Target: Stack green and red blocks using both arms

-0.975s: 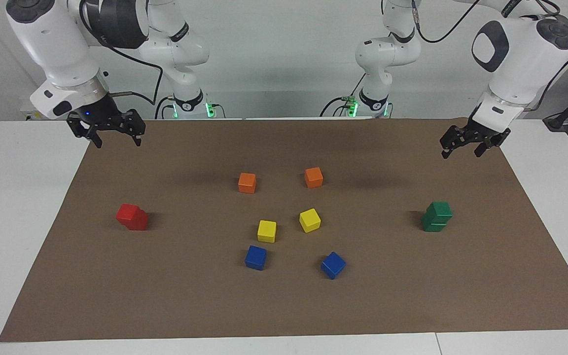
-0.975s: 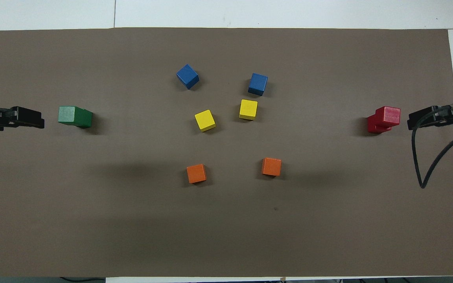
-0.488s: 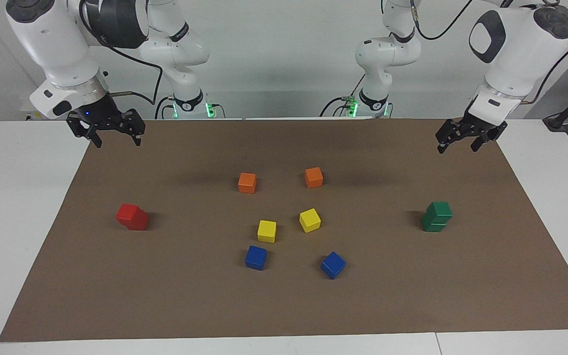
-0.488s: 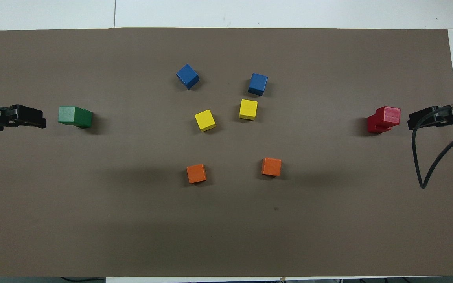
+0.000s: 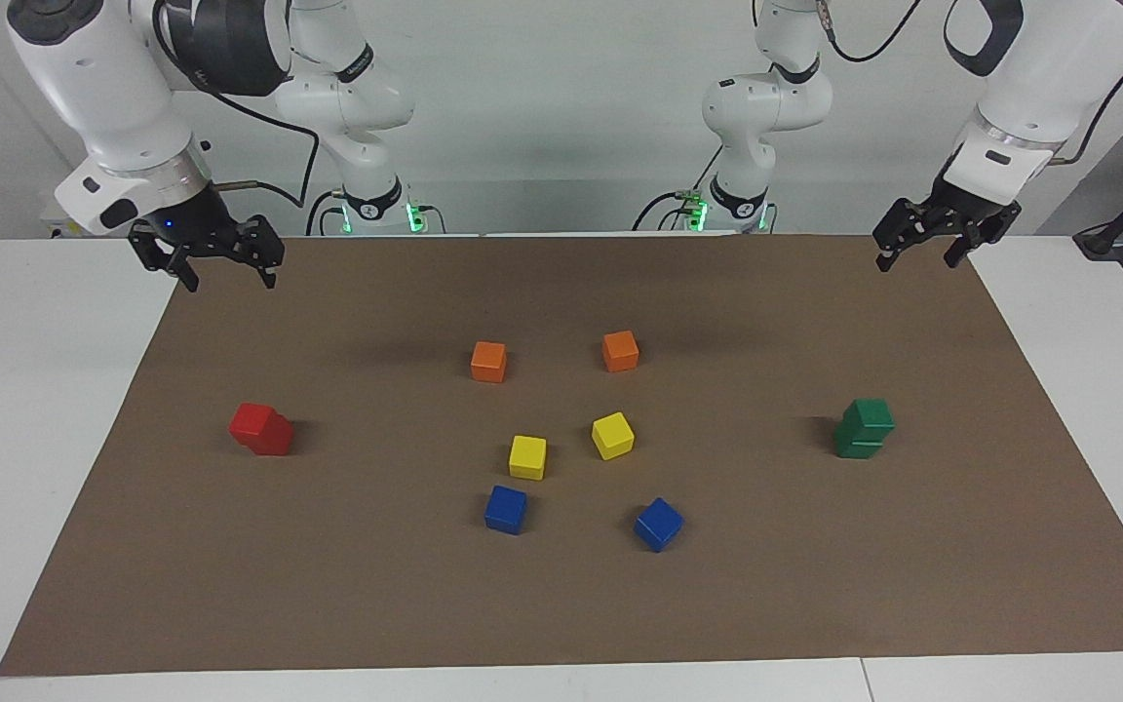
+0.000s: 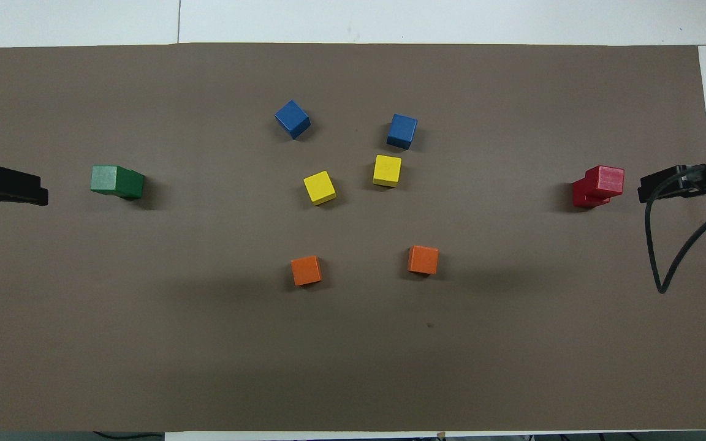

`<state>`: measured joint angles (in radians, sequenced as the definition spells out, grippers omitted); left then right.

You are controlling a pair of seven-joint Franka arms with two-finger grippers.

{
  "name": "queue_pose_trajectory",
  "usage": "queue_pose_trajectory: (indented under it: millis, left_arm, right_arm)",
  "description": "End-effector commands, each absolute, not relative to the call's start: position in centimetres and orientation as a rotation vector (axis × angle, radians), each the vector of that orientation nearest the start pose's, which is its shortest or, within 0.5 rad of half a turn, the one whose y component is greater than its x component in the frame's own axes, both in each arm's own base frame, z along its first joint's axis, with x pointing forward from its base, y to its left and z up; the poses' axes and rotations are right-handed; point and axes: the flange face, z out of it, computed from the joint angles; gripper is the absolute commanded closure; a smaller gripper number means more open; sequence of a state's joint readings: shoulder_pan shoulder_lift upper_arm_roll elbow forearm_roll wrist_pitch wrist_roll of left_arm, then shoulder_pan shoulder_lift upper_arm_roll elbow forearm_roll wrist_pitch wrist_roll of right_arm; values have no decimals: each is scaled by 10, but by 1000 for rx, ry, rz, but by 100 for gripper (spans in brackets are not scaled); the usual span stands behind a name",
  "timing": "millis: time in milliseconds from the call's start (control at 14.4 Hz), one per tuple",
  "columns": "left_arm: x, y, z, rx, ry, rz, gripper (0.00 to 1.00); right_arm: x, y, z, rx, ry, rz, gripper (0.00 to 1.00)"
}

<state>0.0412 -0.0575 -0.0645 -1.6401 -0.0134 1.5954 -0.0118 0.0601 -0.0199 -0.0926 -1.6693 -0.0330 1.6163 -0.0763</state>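
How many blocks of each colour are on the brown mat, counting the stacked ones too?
Red blocks: 2, stacked
Green blocks: 2, stacked
Orange blocks: 2
Yellow blocks: 2
Blue blocks: 2
Total: 10 blocks on the brown mat

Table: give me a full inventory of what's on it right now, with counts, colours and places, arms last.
green blocks: 2, dark green, stacked at the left arm's end of the mat.
red blocks: 2, bright red, stacked askew at the right arm's end.
orange cubes: 2, orange, mid-mat, nearest the robots.
yellow cubes: 2, yellow, centre.
blue cubes: 2, blue, farthest from the robots.
mat: 1, brown, covering the white table.
left gripper: 1, black, open, raised near the middle of its mat end.
right gripper: 1, black, open, raised near the middle of its mat end.
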Motion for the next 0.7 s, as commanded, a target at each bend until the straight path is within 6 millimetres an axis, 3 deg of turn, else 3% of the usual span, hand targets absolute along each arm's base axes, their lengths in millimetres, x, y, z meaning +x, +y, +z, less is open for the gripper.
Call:
queue_pose_trajectory:
  millis: [0, 418, 627]
  left_arm:
    - [541, -20, 634, -3158, 12, -30, 0]
    - [550, -18, 631, -3158, 8, -120, 0]
    - [559, -12, 608, -3157, -10, -123, 0]
  right_arm:
    - [541, -23, 595, -3185, -105, 68, 0]
    - [541, -25, 595, -3185, -100, 69, 0]
    - [541, -25, 595, -3185, -100, 69, 0]
